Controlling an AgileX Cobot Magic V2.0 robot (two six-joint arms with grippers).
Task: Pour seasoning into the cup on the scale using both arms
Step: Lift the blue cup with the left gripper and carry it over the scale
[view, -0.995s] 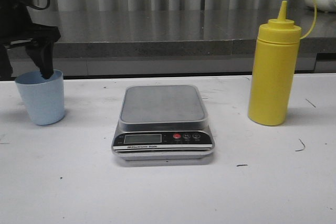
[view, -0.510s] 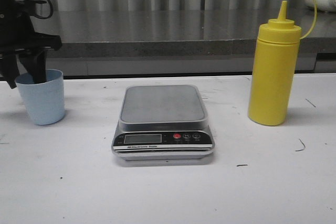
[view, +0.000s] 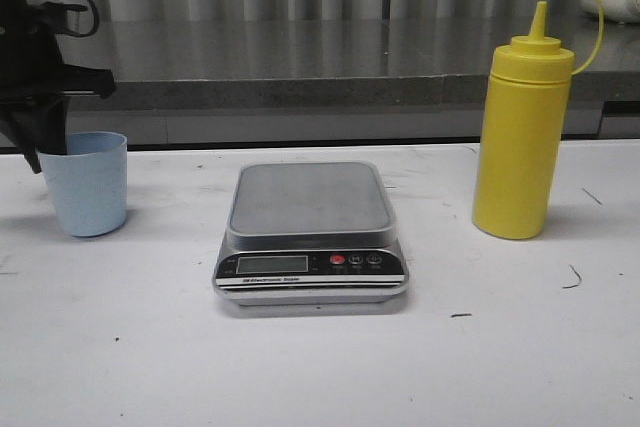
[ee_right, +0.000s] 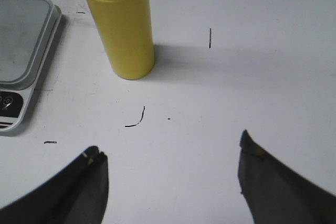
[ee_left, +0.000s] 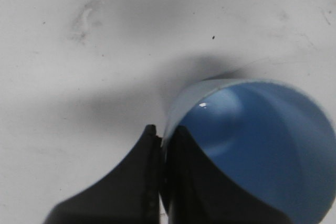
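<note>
The left gripper (ee_left: 161,145) now pinches the rim of the pale blue cup (view: 88,183), one finger inside and one outside, where moments ago it was only dipping in. The cup appears slightly tipped, perhaps starting its lift toward the scale (view: 310,230). The right gripper (ee_right: 170,153) hangs spread near the yellow squeeze bottle (view: 522,125).

The left gripper (view: 40,152) now pinches the far-left rim of the pale blue cup (view: 88,185), one finger inside and one outside, where a second ago it was only dipping into the cup. The cup now sits slightly further right and tilts a little, its base lifted at the left.
</note>
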